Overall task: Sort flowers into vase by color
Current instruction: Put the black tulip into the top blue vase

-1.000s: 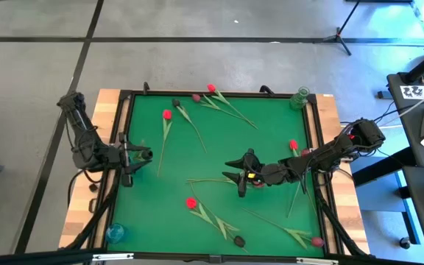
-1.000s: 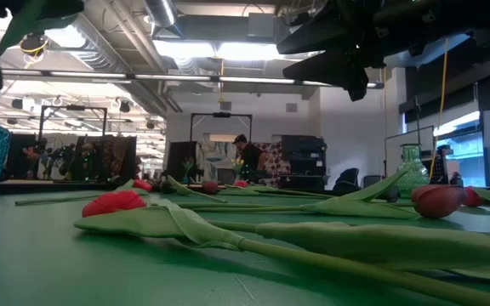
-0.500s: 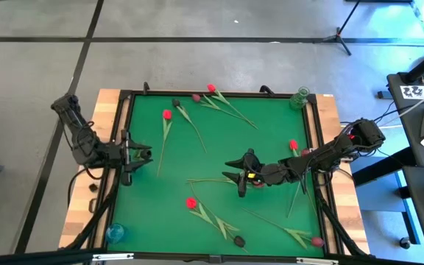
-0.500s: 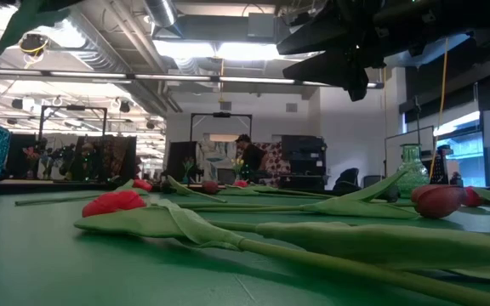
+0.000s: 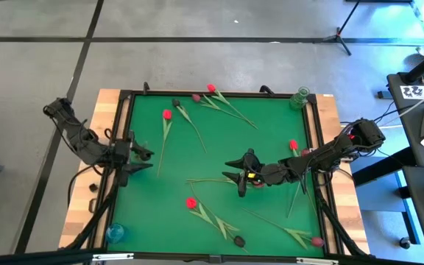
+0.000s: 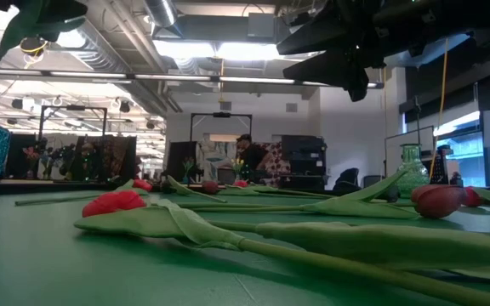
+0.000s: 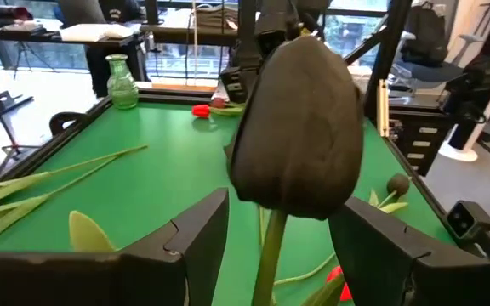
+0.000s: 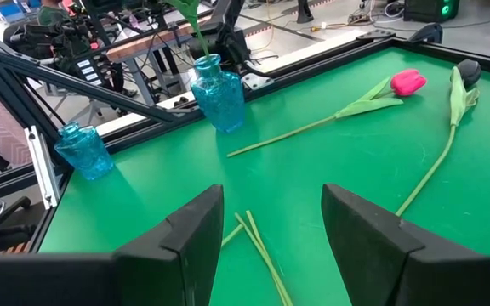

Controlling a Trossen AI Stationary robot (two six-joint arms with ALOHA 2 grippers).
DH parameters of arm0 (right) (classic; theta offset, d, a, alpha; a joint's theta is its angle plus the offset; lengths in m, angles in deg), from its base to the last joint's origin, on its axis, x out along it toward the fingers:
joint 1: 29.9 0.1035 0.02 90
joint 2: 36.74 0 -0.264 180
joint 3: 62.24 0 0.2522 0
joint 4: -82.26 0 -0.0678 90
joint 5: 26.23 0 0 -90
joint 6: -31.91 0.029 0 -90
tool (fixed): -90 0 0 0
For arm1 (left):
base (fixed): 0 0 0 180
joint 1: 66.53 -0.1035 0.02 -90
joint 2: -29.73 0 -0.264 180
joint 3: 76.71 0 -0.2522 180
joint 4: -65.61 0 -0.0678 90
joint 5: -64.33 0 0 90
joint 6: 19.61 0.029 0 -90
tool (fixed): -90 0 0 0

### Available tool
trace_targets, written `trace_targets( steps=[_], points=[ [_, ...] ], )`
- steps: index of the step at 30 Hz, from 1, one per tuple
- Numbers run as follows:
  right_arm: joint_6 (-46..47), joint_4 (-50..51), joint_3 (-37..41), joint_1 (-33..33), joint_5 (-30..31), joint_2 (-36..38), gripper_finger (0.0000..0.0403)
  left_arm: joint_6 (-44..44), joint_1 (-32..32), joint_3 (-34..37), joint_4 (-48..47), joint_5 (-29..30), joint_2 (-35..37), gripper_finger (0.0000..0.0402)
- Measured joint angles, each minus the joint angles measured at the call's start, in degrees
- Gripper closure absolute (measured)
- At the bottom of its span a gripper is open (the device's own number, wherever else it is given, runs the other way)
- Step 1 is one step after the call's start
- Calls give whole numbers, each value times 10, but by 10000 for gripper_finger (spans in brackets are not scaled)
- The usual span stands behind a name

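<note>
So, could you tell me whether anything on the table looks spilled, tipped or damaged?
Nothing stands out: the tulips lie loose on the green mat, awaiting sorting, and the green vase and blue vases stand upright.

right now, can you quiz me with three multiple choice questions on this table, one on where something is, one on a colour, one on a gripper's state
1. Where on the mat is the green vase?
A) its middle
B) a corner on the right arm's side
C) a corner on the left arm's side

2. What colour is the flower head between the left gripper's fingers?
A) red
B) black
C) yellow

3. The right gripper is:
A) open and empty
B) shut on a red flower
C) shut on a vase

Answers:
1 B, the high view shows it in a right-side corner.
2 B, the left wrist view shows a black head.
3 A, its wrist view shows the fingers apart with nothing between them.
</note>
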Motion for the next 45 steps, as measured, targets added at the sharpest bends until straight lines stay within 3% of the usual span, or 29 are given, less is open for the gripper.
trace_targets(
  steps=[9,17,25,30,45],
  points=[
    [0,0,0,0,5,0,205,-26,-45,-51,-72,-9,-66,205],
    [1,1,0,0,5,0,205,-40,-56,-57,-73,15,-95,205],
    [3,5,0,0,5,0,205,-62,-56,-57,-71,-34,-95,205],
    [15,6,0,0,5,0,205,-37,-57,-57,-71,29,-94,205],
    [15,9,0,0,-2,0,205,-46,-56,-58,-58,32,-97,205]
  ],
)
